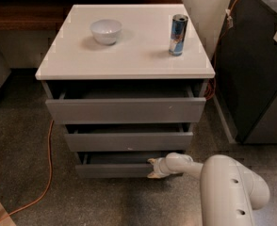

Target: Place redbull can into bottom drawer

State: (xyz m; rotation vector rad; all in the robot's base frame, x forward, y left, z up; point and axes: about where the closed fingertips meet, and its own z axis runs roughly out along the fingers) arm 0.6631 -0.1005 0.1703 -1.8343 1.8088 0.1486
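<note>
You will find the redbull can [178, 35] upright on the white surface [129, 60], toward its near right corner and well apart from the white bowl [106, 31] at far left. The bottom drawer [115, 170] stands partly pulled out. The pincer [151, 168] sits low at the right end of that drawer's front, with its two fingers spread and gripping nothing.

White gripper [151, 168] at the front of the lowest grey drawer [110, 171], where only a narrow slot opens beneath the middle grey drawer [129, 141]; slim blue-and-silver can [177, 35] stands unobstructed on the white cabinet top [129, 55].
</note>
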